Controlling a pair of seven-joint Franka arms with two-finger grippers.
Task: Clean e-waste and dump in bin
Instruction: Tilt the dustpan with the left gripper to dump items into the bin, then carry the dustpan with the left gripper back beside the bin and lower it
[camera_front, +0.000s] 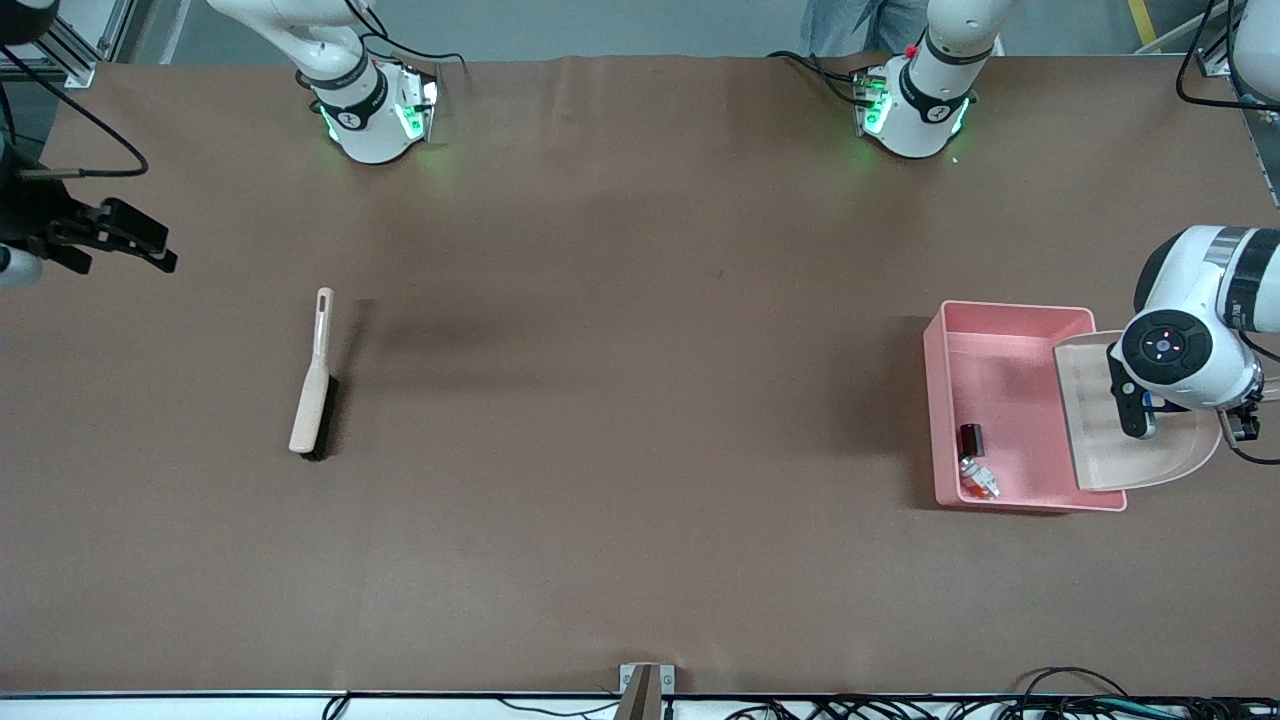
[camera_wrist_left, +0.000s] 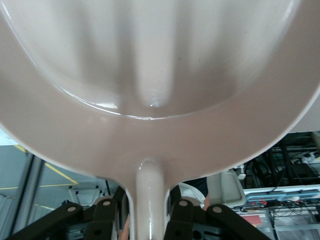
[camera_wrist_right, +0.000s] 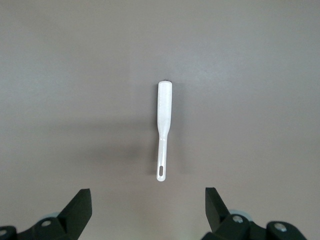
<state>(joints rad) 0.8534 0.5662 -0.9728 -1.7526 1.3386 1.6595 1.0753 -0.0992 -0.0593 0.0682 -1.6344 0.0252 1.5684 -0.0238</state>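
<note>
Your left gripper (camera_wrist_left: 145, 212) is squeezed tight on the handle of the beige dustpan (camera_front: 1140, 420), tipped over the pink bin (camera_front: 1000, 320). The e-waste (camera_front: 975, 462), a dark block and a whitish piece, lies inside the bin. Your right gripper (camera_wrist_right: 148, 210) waits wide open and empty over the surface (camera_front: 640, 400), near the brush (camera_front: 312, 385).

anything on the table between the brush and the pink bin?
Nothing: in the front view only bare brown table runs from the brush to the bin. Both e-waste pieces already lie inside the bin.
</note>
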